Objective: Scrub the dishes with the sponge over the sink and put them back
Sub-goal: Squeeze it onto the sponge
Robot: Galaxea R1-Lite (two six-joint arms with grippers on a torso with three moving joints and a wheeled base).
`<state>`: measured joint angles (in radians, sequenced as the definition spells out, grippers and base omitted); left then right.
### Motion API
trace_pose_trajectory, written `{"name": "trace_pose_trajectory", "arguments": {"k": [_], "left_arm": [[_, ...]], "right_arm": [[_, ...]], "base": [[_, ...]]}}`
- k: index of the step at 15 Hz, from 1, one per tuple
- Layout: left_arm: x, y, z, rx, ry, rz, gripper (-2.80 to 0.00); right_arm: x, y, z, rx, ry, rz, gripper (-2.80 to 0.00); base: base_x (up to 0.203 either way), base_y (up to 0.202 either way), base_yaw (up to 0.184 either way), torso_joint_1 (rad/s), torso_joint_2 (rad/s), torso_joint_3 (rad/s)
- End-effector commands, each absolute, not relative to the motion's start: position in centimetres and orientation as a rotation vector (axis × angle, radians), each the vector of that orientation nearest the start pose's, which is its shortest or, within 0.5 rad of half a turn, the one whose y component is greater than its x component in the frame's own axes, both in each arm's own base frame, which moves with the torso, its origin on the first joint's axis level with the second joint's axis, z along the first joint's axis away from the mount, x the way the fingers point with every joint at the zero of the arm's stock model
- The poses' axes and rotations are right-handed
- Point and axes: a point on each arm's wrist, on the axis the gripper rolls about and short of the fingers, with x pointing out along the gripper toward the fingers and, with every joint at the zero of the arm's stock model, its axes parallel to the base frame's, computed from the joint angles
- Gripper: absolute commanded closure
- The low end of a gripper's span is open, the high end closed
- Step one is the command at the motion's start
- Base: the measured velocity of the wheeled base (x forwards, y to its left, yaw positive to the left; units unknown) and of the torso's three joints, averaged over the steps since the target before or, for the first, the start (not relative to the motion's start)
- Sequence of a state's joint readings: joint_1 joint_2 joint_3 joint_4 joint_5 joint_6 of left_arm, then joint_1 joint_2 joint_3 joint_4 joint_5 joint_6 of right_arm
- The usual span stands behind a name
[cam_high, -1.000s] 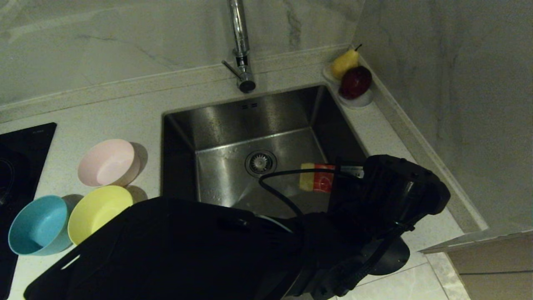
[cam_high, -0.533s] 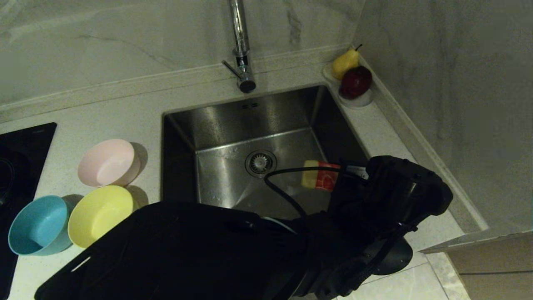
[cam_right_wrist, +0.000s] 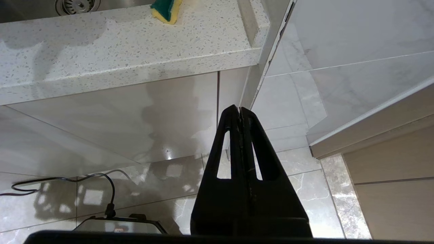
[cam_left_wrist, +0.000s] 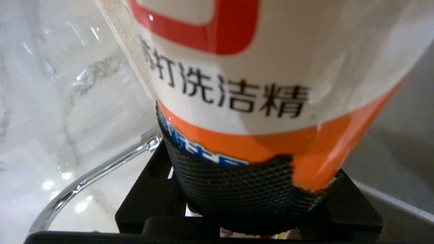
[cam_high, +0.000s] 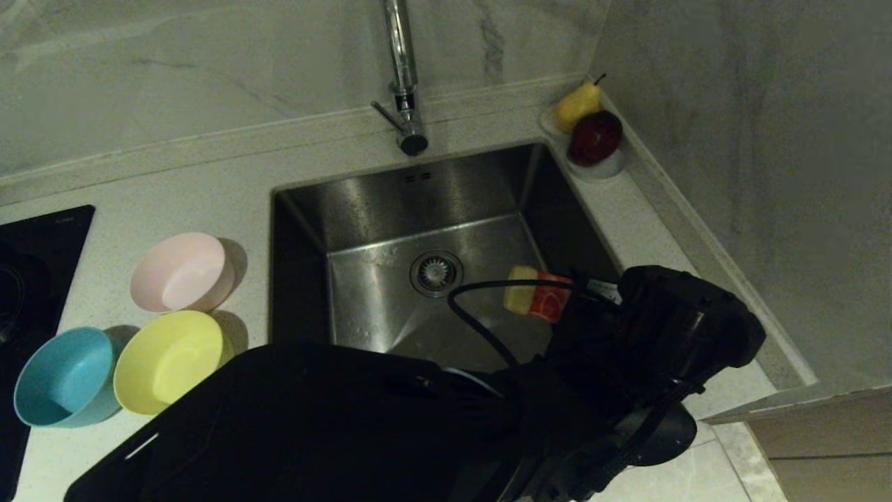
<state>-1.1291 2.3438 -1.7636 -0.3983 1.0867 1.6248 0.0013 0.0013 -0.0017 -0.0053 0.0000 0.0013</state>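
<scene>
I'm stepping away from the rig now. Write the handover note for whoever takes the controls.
Left gripper: shut on the detergent bottle, held over the sink.
Right gripper: shut, empty, parked low beside the counter.
Sponge: on the counter edge by the sink.
Pink bowl, yellow bowl, blue bowl: on the counter, left of the sink.
Done: no bowl moved.
Left: scrub all three, put them back.

Pink bowl [cam_high: 182,272], yellow bowl [cam_high: 169,357], blue bowl [cam_high: 65,376]; orange-and-white bottle [cam_left_wrist: 271,84]; green-faced yellow sponge [cam_right_wrist: 166,10]

three bowls [cam_high: 182,272], one sponge [cam_right_wrist: 166,10], one bottle [cam_high: 538,301], two fruits [cam_high: 594,136].
</scene>
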Motion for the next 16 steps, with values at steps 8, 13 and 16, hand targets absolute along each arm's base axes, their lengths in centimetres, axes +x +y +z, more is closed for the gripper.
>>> {"name": "trace_pose_trajectory", "arguments": {"k": [8, 13, 16], "left_arm": [[22.9, -43.6, 15.5, 1.816, 0.087, -0.042, 0.00], [22.8, -43.8, 15.4, 1.806, 0.079, -0.041, 0.00], [22.4, -44.3, 15.1, 1.778, 0.059, -0.038, 0.00]], "right_arm": [[-2.3, 0.0, 7.6, 0.002, -0.005, 0.002, 0.00], [-2.3, 0.0, 7.6, 0.002, -0.005, 0.002, 0.00], [-2.3, 0.0, 7.7, 0.002, -0.006, 0.002, 0.00]], "base": [[0.000, 0.000, 0.000, 0.000, 0.00, 0.000], [0.000, 0.000, 0.000, 0.000, 0.00, 0.000], [0.000, 0.000, 0.000, 0.000, 0.00, 0.000]]}}
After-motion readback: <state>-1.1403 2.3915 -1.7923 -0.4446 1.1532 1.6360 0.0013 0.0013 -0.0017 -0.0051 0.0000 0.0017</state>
